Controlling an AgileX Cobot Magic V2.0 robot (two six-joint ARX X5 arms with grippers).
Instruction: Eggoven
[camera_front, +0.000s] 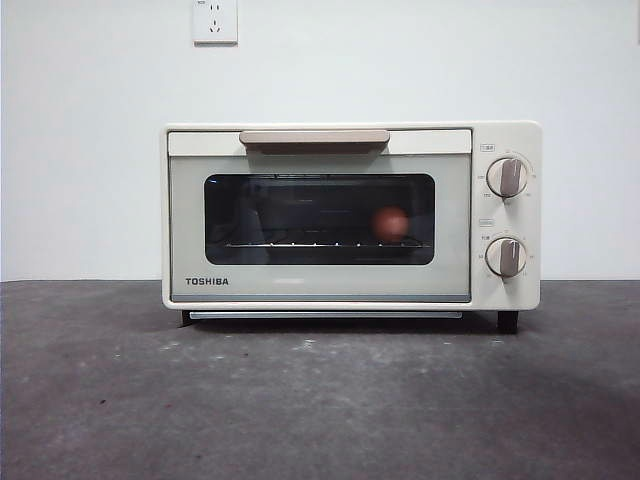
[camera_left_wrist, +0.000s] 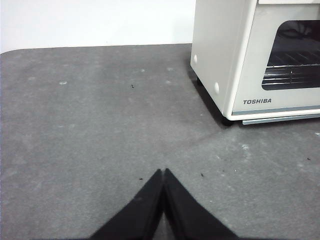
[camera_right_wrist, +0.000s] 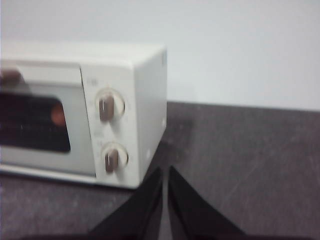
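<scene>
The dark grey table (camera_front: 320, 400) lies nearest, its worn surface speckled with pale flecks. On it stands one cream toaster oven (camera_front: 350, 215), its door closed, with TOSHIBA printed at the lower left of the door. One reddish-brown egg (camera_front: 390, 223) sits on the rack behind the dark glass, toward the right. Two knobs (camera_front: 507, 177) are stacked at the right. One wall socket (camera_front: 215, 20) is above. The left gripper (camera_left_wrist: 163, 172) and right gripper (camera_right_wrist: 165, 170) are both clenched on nothing, away from the oven.
</scene>
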